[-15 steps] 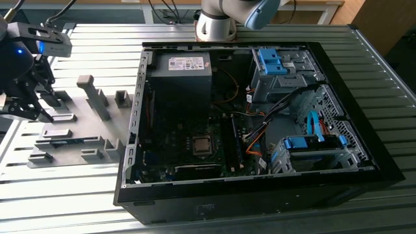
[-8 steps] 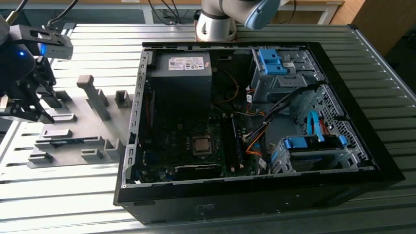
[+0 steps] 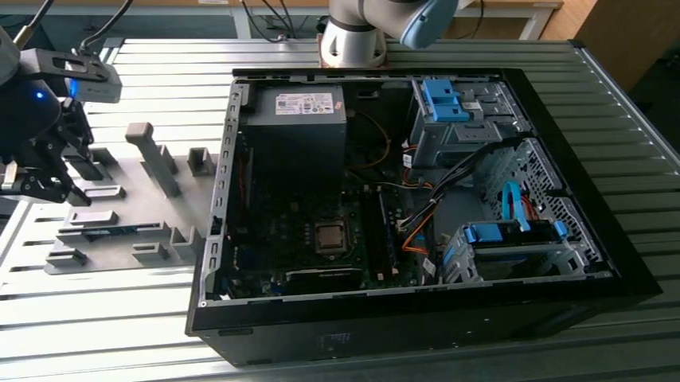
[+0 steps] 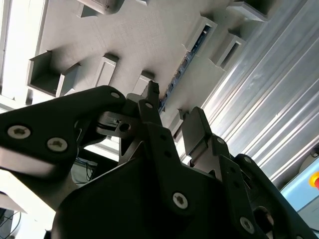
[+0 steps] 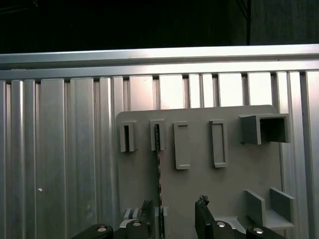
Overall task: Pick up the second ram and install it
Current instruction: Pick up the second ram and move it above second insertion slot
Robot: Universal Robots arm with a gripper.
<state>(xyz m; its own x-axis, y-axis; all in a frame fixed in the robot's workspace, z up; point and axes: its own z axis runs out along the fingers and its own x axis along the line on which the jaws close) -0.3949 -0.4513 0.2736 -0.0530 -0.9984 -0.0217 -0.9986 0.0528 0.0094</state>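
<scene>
The second ram is a thin blue-green stick standing on edge in a slot of the grey fixture plate, at the exterior view's left. It appears edge-on in the first wrist view and as a narrow strip in the second wrist view. My gripper hovers above the plate, a little off from the stick. Both wrist views show the gripper open, with nothing between its black fingers. The stick runs close beside one fingertip, apart from it.
An open black computer case lies on the ribbed metal table, with its motherboard, power supply and blue drive bays exposed. Grey blocks and holders stand up from the fixture plate. The arm's base is behind the case.
</scene>
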